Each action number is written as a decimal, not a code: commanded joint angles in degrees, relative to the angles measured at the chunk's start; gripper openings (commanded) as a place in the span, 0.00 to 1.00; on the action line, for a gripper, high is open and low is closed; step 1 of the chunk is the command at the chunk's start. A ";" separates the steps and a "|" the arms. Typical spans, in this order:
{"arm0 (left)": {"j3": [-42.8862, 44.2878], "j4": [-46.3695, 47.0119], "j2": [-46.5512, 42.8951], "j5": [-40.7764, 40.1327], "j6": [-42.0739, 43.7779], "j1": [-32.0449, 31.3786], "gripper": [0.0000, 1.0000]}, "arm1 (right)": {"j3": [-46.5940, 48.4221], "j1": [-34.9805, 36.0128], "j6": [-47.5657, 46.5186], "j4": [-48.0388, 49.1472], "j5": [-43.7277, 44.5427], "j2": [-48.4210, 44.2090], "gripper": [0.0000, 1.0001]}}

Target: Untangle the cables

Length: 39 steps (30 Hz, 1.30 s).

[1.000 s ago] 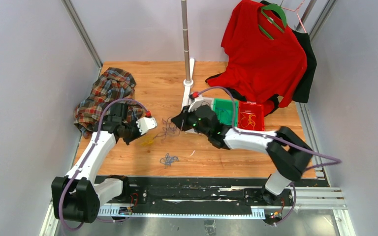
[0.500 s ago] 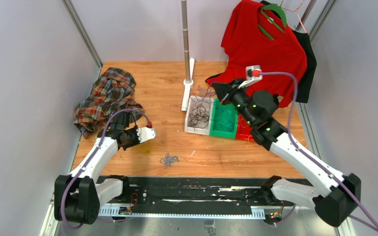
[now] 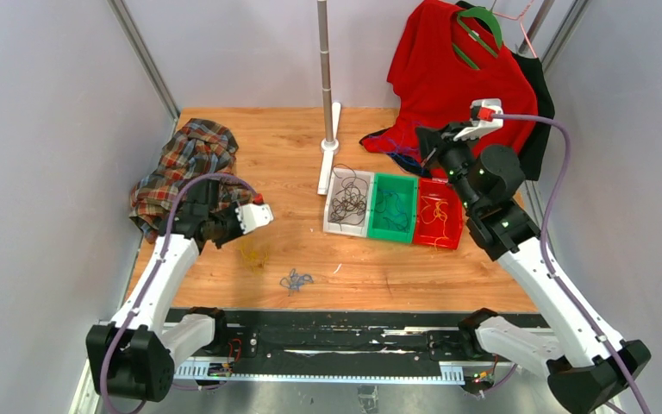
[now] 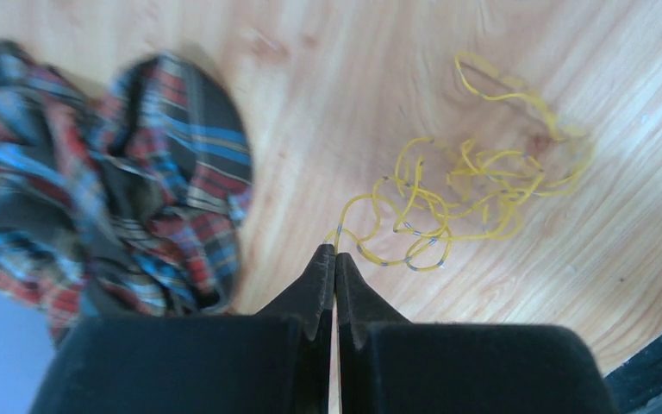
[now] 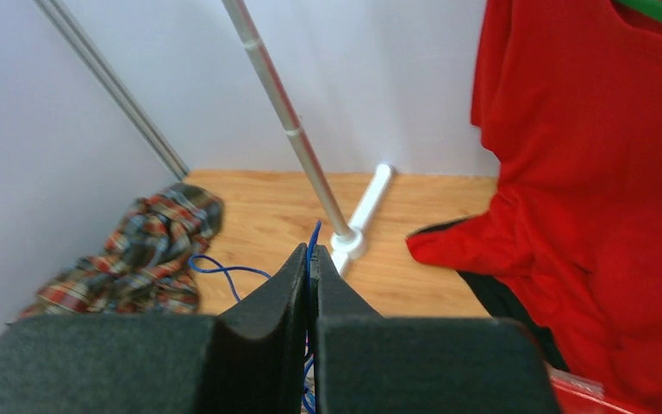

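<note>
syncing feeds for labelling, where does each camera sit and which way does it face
Top external: above and behind the arms, looking down on the table; both arms show.
Left wrist: on the left arm, aimed down at yellow cable and plaid shirt; left gripper shut.
Right wrist: on the raised right arm, aimed toward the pole and red shirt; right gripper shut on blue cable.
Shared: all see the plaid shirt.

End effector, clamped on blue cable (thin)
</note>
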 commanded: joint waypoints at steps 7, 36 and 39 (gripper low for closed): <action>15.66 -10.36 -2.24 15.47 -8.27 0.32 0.01 | -3.01 -0.72 -9.06 -8.75 10.45 7.57 0.01; 17.17 -7.95 0.65 12.75 -8.05 0.32 0.01 | -1.89 6.74 -8.00 -13.49 12.09 17.22 0.59; 17.50 -8.03 0.52 14.03 -8.96 0.32 0.01 | -5.44 14.37 -9.23 -7.91 12.57 16.60 0.60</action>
